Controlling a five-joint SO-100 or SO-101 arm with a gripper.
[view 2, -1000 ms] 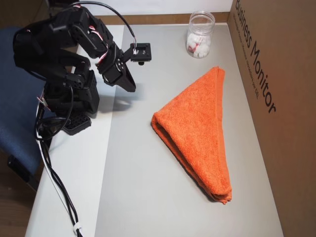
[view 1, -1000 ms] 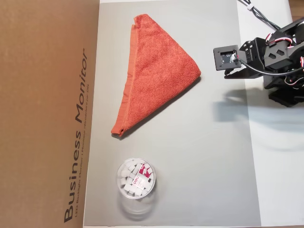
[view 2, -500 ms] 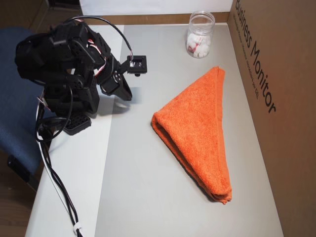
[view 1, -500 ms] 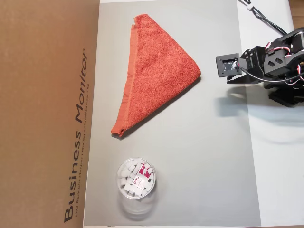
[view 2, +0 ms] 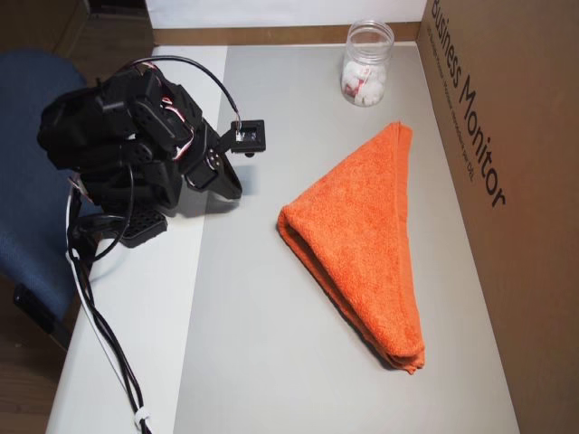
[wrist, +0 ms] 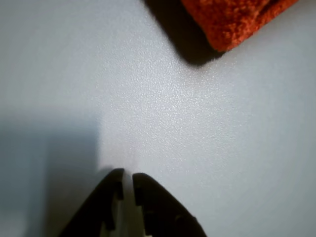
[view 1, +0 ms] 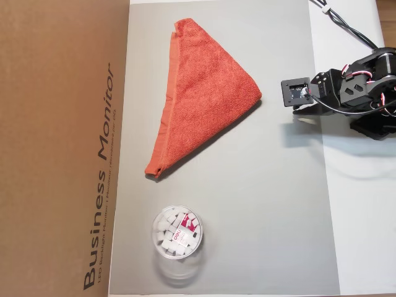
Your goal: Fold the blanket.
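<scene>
Orange-red terry blanket (view 1: 204, 93) folded into a plush triangle, matte grey mat (view 1: 266, 216), black tool (wrist: 127, 181) tips pressed together, empty.

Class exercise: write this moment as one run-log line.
blanket: folded into triangle, flat on grey mat | gripper: shut, empty, apart from blanket | jar: upright, untouched
</scene>
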